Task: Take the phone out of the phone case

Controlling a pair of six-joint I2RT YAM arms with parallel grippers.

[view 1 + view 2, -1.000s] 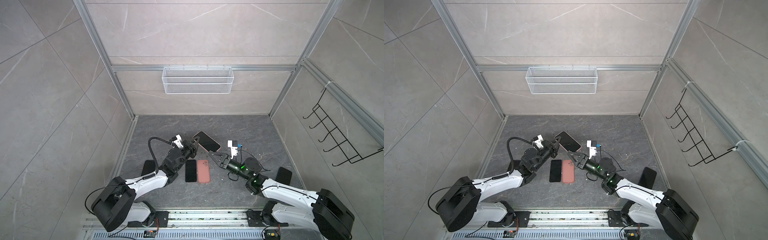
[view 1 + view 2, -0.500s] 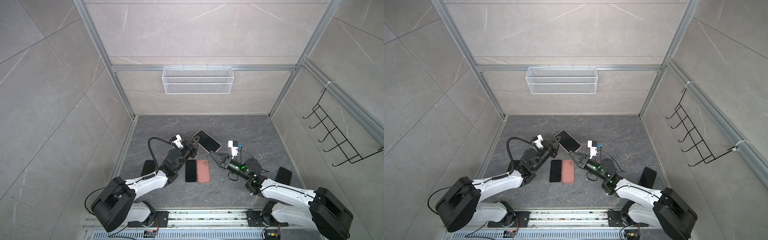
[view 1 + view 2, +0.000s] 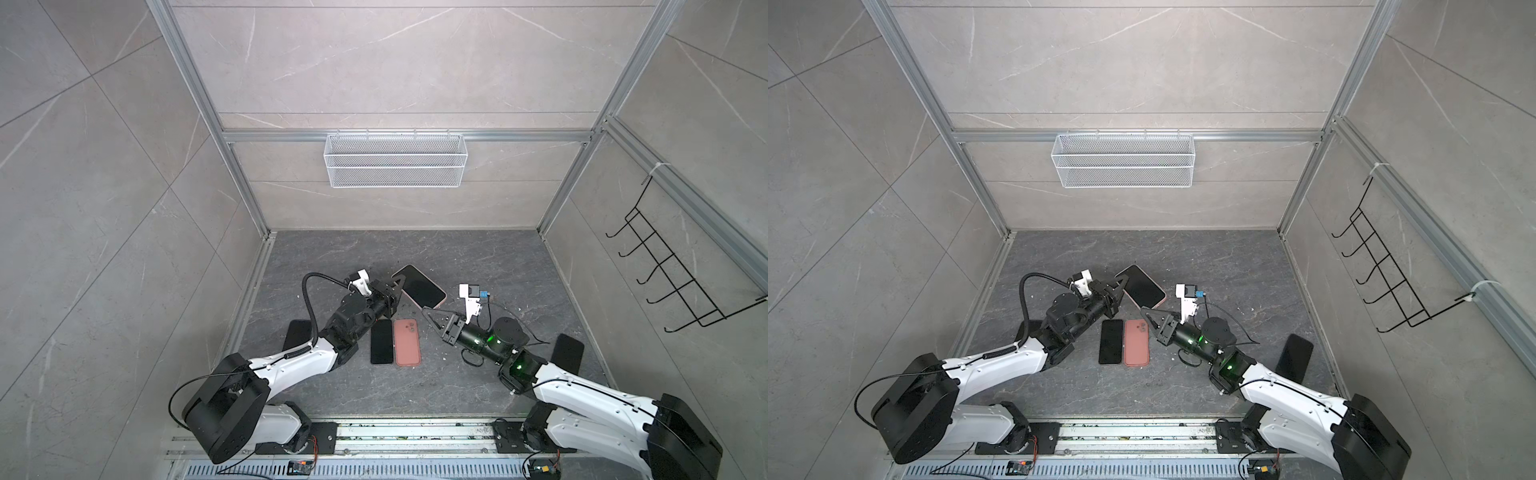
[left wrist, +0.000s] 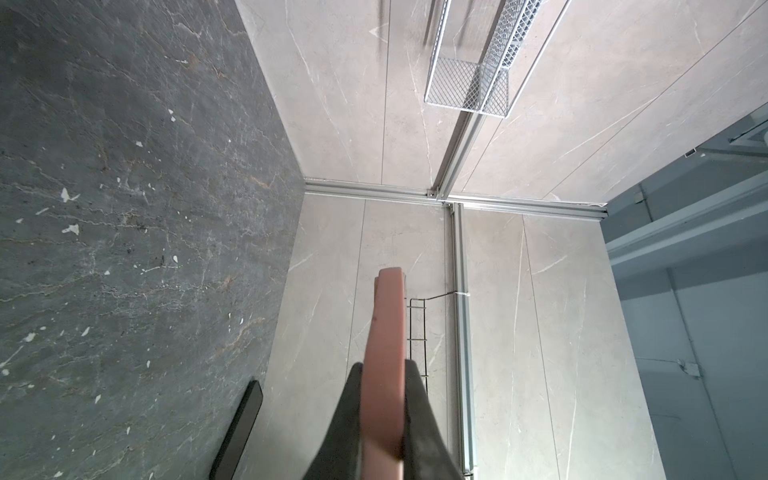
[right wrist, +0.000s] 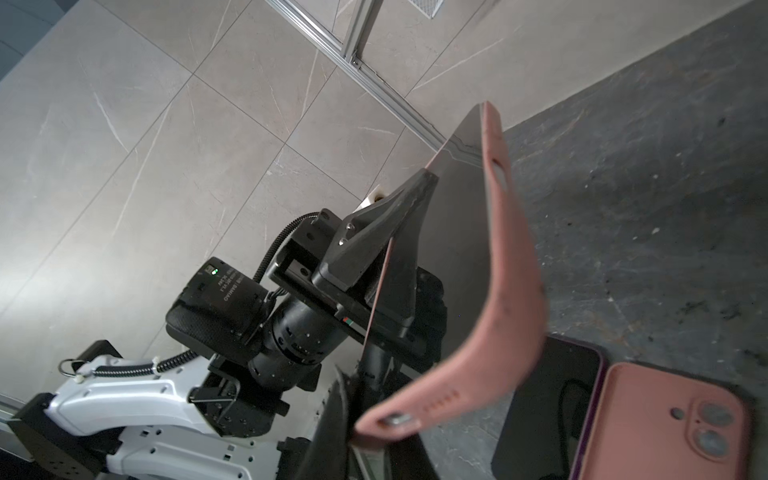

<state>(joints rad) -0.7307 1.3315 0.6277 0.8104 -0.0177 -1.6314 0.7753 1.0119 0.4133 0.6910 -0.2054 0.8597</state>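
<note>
A phone (image 5: 457, 249) with a dark screen sits inside a pink phone case (image 3: 419, 286) (image 3: 1140, 286) and is held tilted above the floor. My left gripper (image 3: 397, 286) (image 3: 1119, 286) is shut on one long edge. In the left wrist view the pink case (image 4: 386, 316) stands edge-on between the black fingers of that gripper (image 4: 383, 374). My right gripper (image 3: 428, 311) (image 3: 1144, 311) is at the near corner. In the right wrist view its jaws (image 5: 361, 432) are pinched on the corner of the case (image 5: 507, 291), which bends away from the screen.
A bare black phone (image 3: 382, 341) and a pink cased phone (image 3: 407, 341), camera side up, lie side by side on the floor. Dark phones lie at the left (image 3: 297, 334) and right (image 3: 567, 353). A white mesh basket (image 3: 395, 166) hangs on the back wall, a black hook rack (image 3: 673, 274) on the right wall.
My right gripper was open by the phone's near corner and has shut on the case corner. The left arm has kept hold of the phone and moved slightly right with it.
</note>
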